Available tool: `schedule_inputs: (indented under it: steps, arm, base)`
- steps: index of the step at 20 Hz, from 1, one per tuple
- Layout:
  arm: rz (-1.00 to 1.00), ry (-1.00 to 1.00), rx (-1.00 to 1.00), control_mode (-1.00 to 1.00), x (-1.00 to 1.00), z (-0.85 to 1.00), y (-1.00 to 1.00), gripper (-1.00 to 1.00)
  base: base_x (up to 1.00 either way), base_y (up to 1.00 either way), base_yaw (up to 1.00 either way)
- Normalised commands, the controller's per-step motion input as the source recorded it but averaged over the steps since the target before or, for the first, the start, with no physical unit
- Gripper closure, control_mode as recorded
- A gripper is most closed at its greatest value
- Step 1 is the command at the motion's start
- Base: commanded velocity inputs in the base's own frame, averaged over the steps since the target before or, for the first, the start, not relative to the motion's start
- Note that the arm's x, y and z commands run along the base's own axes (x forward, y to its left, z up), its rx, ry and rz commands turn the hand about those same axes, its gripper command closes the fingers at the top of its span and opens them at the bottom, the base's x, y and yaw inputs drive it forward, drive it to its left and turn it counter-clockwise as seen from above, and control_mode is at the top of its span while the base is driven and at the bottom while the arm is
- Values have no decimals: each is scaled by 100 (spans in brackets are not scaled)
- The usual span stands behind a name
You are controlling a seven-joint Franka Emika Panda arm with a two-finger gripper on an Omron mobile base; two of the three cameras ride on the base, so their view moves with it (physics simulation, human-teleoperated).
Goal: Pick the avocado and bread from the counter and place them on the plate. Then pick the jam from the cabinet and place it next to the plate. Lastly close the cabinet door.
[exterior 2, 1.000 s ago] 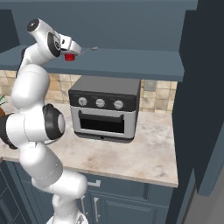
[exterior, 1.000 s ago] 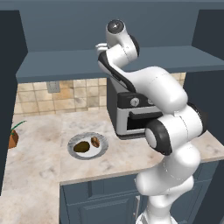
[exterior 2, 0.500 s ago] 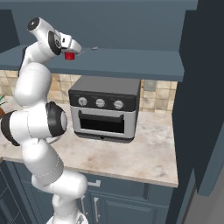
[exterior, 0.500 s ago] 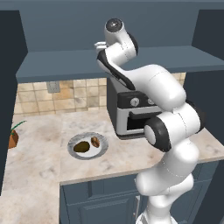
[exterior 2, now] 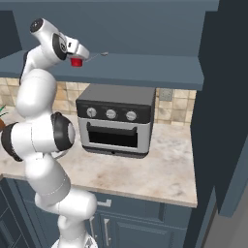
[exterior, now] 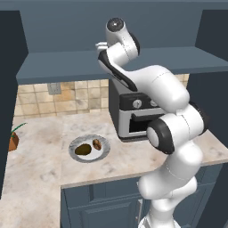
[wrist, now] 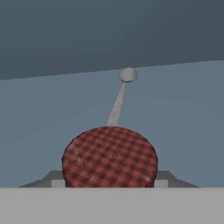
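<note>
The jam (wrist: 110,156) is taken to be a small glass jar with a checked red lid: rigid, fairly light, smooth-sided and breakable, so it is best taken across the body just under the lid. In the right base view it is seen up in the cabinet (exterior 2: 145,68), above the toaster oven (exterior 2: 116,119), directly at the gripper (exterior 2: 77,60). The jaws appear closed about it (a firm hold cannot be confirmed)
</note>
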Motion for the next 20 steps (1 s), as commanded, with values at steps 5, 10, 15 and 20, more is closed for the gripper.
schedule_inputs:
  steps: [5,10,15,20]
  arm:
    - [-2,1,8,-100,-27,-14,0,100]
    - [0,-1,15,-100,-52,-2,0,100]
    - [0,-2,14,-100,-64,-3,0,100]
    - [1,-3,11,-100,-73,-4,0,100]
  base:
    - [0,0,0]
    - [0,0,0]
    - [0,0,0]
    - [0,0,0]
